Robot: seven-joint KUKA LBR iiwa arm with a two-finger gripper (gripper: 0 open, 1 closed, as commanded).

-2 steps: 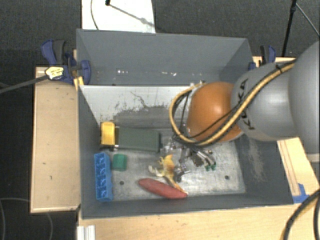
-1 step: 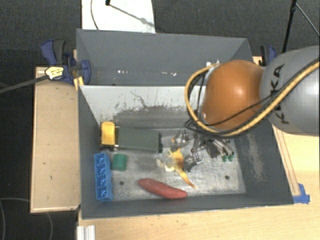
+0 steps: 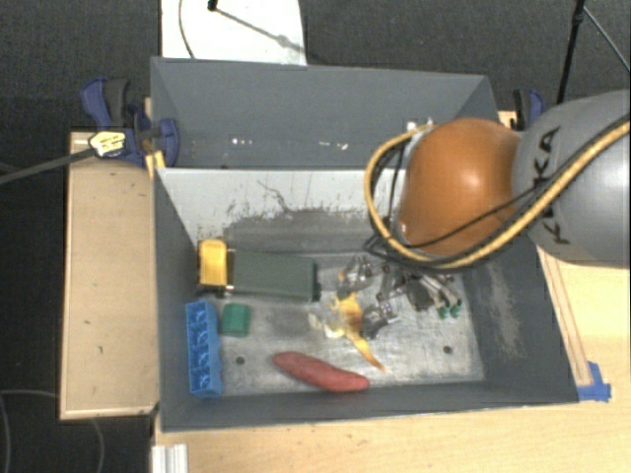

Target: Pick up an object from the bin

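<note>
Starting at the left of the grey bin (image 3: 315, 116): a blue studded block (image 3: 202, 348) lies lengthwise along the left wall, towards the near corner. Just beyond it, farther back, there's a yellow piece (image 3: 214, 264) set against the left end of a dark flat box (image 3: 274, 276). A small green cube (image 3: 235, 320) sits just right of the blue block and just near of the dark box, on its own.

Moving right along the near side, a red sausage-shaped thing (image 3: 320, 372) lies flat on the floor, clear of the others.

Now the middle of the bin, and here's the action: a small yellow thing (image 3: 347, 313) with an orange strip trailing towards the near side. The gripper (image 3: 380, 308) sits low at floor level, right up against its right side. Is the pincer wide, narrow, or closed on that yellow thing? I cannot tell, because metal and yellow run together there.

Above it bulges the wrist's orange cover (image 3: 458, 185), with cables looped around it, and the grey arm (image 3: 582, 185) comes in from the right.
</note>
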